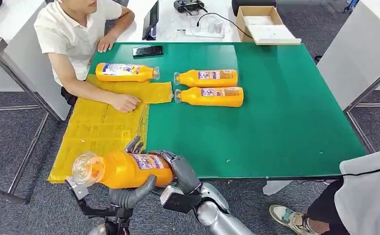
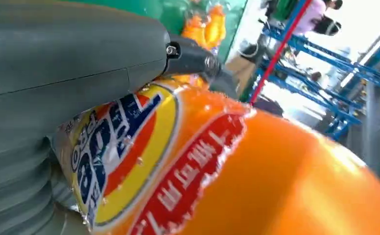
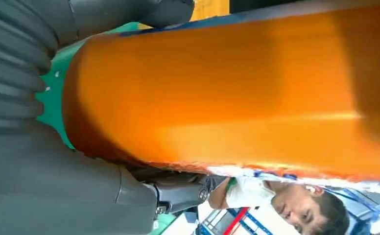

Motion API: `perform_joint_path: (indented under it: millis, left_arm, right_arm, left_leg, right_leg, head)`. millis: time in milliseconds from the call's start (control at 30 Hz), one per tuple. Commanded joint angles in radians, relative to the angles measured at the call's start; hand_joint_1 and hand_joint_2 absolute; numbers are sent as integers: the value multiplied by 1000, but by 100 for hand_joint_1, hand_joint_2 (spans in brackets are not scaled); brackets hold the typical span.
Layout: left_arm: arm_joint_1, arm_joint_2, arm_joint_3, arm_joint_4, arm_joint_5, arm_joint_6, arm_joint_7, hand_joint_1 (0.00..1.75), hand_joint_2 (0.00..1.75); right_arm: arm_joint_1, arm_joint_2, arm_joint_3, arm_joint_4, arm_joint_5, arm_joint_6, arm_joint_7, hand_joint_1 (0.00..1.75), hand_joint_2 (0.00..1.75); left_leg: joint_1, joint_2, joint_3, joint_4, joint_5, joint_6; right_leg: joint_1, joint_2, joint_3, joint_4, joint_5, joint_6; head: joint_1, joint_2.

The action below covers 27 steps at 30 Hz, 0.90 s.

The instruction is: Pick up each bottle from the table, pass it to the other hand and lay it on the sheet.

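Bottle (image 1: pixel 124 170) mid-handover, gripped by left hand (image 1: pixel 129 196) and right hand (image 1: pixel 180 169); sheet (image 1: pixel 100 129) waits at 11 o'clock; right must release.

Layout around the sheet (image 1: pixel 100 132)

The sheet lies on the counter (image 1: pixel 286 122) at its left edge. One bottle (image 1: pixel 127 72) rests on the sheet's far end; two bottles (image 1: pixel 206 78) (image 1: pixel 210 96) lie side by side just right of it. A person's hand (image 1: pixel 124 103) presses on the sheet. A phone (image 1: pixel 148 51) lies behind it. A fourth bottle (image 1: pixel 124 170) is held off its near end.
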Motion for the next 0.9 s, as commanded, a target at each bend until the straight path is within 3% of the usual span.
perform_joint_path:
  millis: [33,67,467,633,733,833,900]
  left_arm:
    - [-30,-25,-4,-11,94,-117,13,175,175]
    - [-29,-28,1,-12,107,-126,16,175,175]
    - [-31,-38,21,-10,124,-136,19,175,175]
    - [-32,-30,96,6,78,-69,-15,175,175]
    - [-7,-7,185,1,22,-4,-31,175,175]
    - [14,29,245,22,-166,153,-12,175,175]
    - [14,57,262,74,-413,354,-44,175,175]
  right_arm:
    - [-37,14,55,150,-36,73,4,0,175]
    - [-37,14,58,153,-38,82,2,0,0]
    - [-29,13,67,155,-39,94,-8,0,0]
    - [47,-27,41,121,-57,70,-61,0,0]
    - [137,-74,-43,49,-78,23,-81,0,0]
    - [223,-111,-164,-60,-85,-81,-100,0,0]
    - [291,-119,-265,-186,-98,-140,-103,0,0]
  left_leg:
    - [2,-1,5,0,-2,-2]
    - [1,0,3,0,-1,-1]
    - [1,-1,2,0,-1,-1]
    - [1,-3,5,-1,-1,-2]
    - [1,-4,5,-2,-1,-1]
    - [1,-4,7,-3,-2,-2]
    - [1,-3,8,-3,-3,-2]
  right_leg:
    - [2,-3,6,-1,-2,-2]
    - [1,-2,4,-1,-1,-1]
    - [1,-3,3,-1,-1,-1]
    - [2,-5,7,-2,-3,-2]
    - [2,-6,7,-3,-2,-2]
    - [1,-6,8,-3,-3,-2]
    - [1,-5,9,-3,-4,-2]
  head:
    - [0,0]
    - [0,0]
    - [0,0]
    - [0,0]
    - [0,0]
    - [0,0]
    - [0,0]
